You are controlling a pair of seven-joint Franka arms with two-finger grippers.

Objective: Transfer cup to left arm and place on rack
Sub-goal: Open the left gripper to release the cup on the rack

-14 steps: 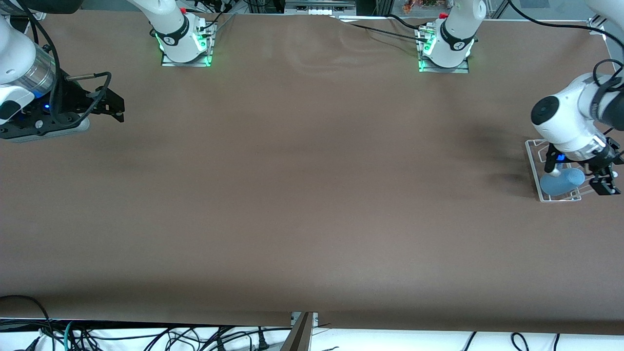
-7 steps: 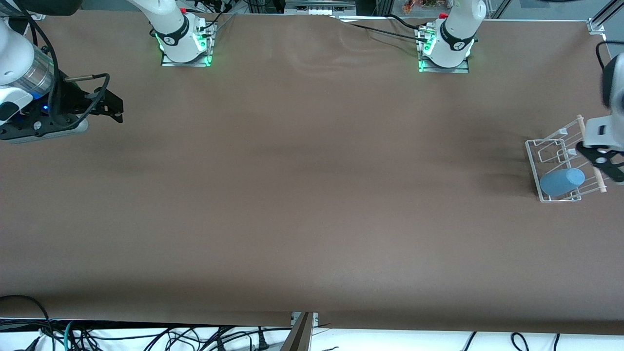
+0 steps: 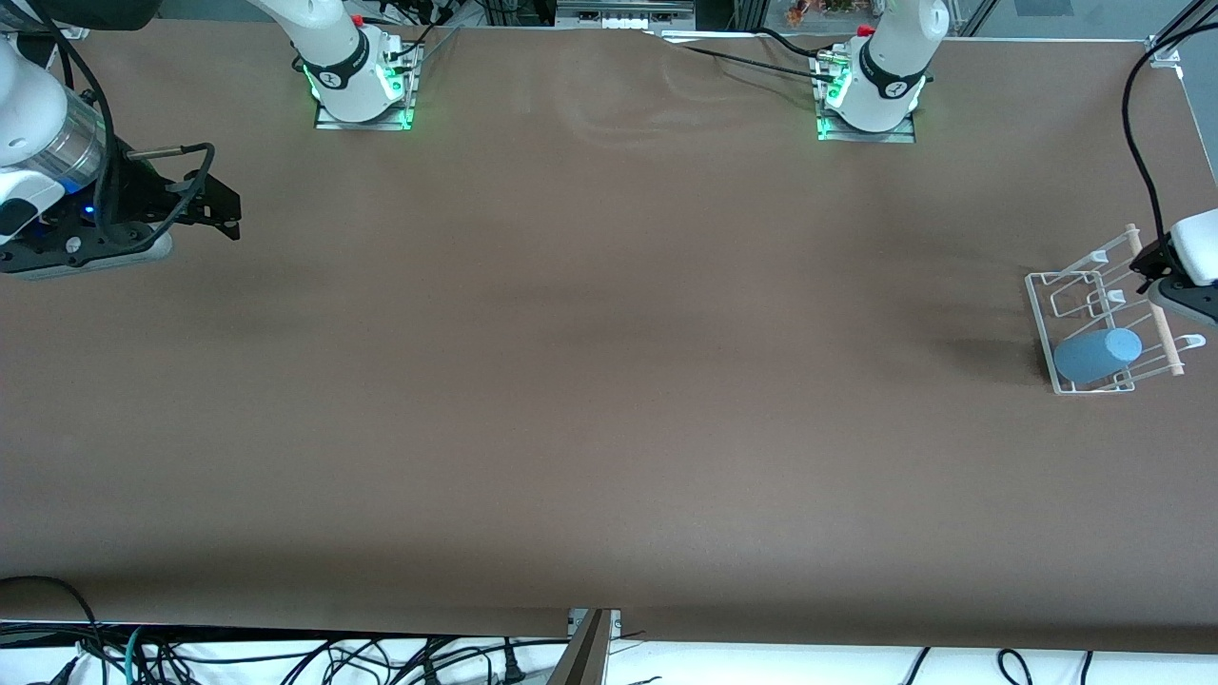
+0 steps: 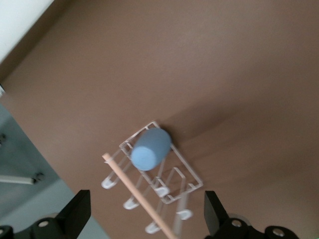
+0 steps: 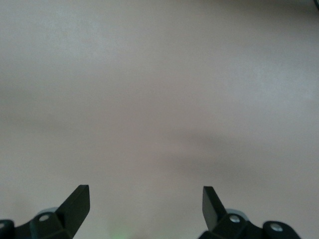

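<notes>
The light-blue cup (image 3: 1096, 355) lies tilted on a peg of the white wire rack (image 3: 1043, 323), at the left arm's end of the table. In the left wrist view the cup (image 4: 149, 149) sits on the rack (image 4: 193, 178) next to its wooden dowel (image 4: 134, 186). My left gripper (image 4: 146, 211) hangs open above the rack's dowel side, apart from the cup and holding nothing. My right gripper (image 3: 231, 211) waits open over bare table at the right arm's end, and nothing is between its fingers (image 5: 79, 201).
Both arm bases (image 3: 362, 86) (image 3: 871, 95) stand along the table's edge farthest from the front camera. A black cable (image 3: 1137, 124) hangs above the corner near the rack. The table's end edge runs close beside the rack. Loose cables (image 3: 285, 661) lie below the nearest edge.
My left arm has risen and drawn back from the rack toward the table's end, leaving the cup on it. The cup and the right arm have not moved.
</notes>
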